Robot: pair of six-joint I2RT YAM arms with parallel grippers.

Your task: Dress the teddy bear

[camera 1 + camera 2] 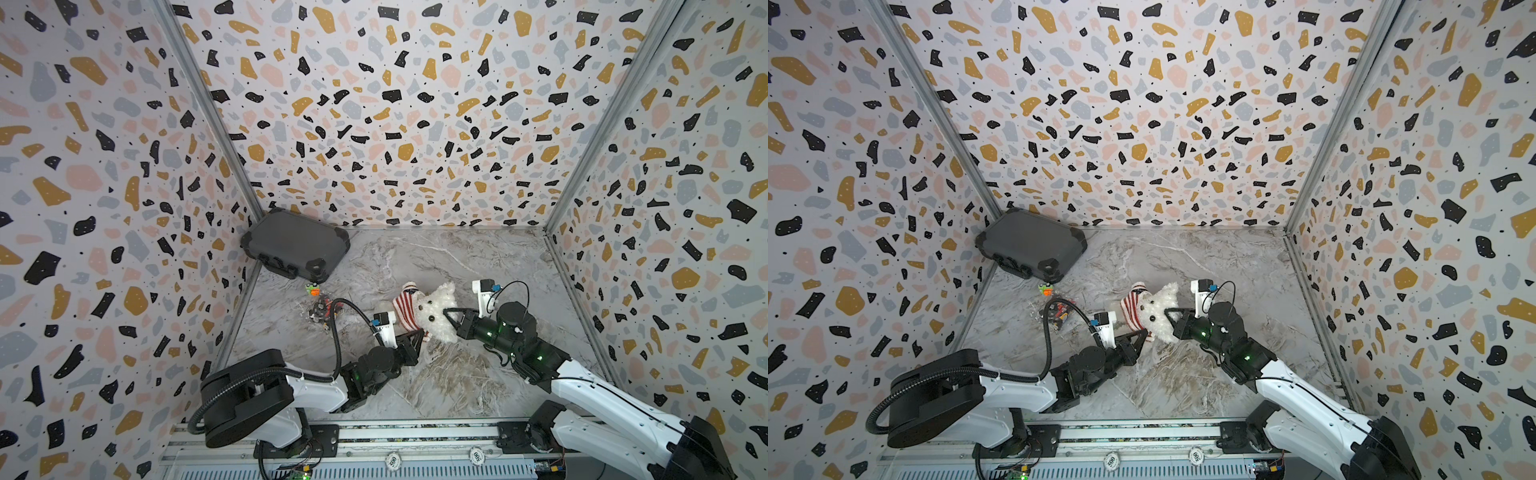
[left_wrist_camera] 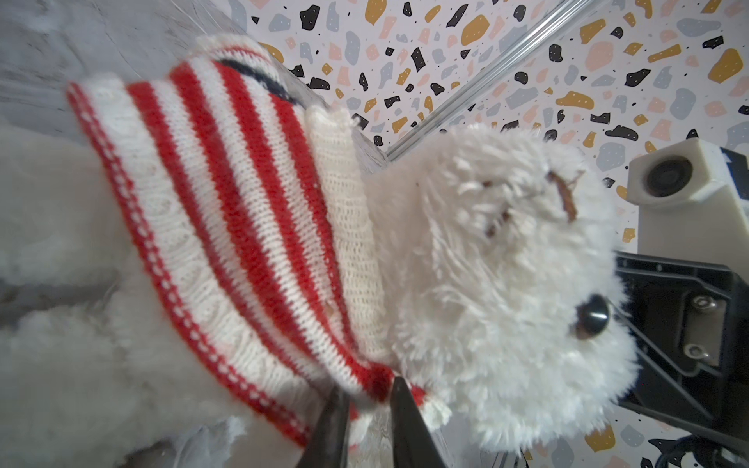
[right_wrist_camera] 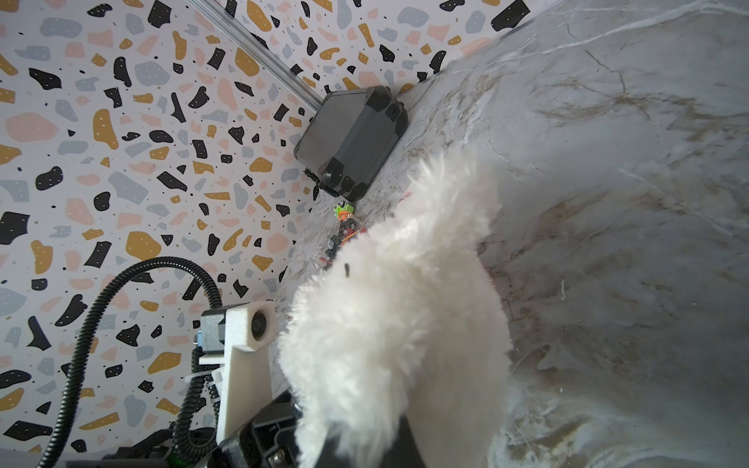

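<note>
The fluffy white teddy bear [image 1: 436, 318] [image 1: 1158, 318] is held up by its head over the marble table [image 1: 478, 257], tilted. A red-and-white striped sweater [image 1: 404, 309] [image 1: 1133, 307] covers its torso, with the cream collar at the neck. In the left wrist view the bear's head [image 2: 506, 263] is clear of the sweater [image 2: 243, 223]. My left gripper [image 1: 422, 332] [image 2: 369, 399] is part open at the sweater's lower edge beside the bear's chin. My right gripper [image 1: 448, 312] [image 1: 1169, 311] is shut on the fur at the side of the bear's head; white fur [image 3: 405, 304] hides its jaws in the right wrist view.
A dark hard case [image 1: 295, 249] leans in the back left corner. A small orange-and-green toy [image 1: 312, 288] and a clear bag of small parts [image 1: 322, 311] lie left of the bear. Patterned walls close three sides; a metal rail [image 1: 374, 436] runs along the front.
</note>
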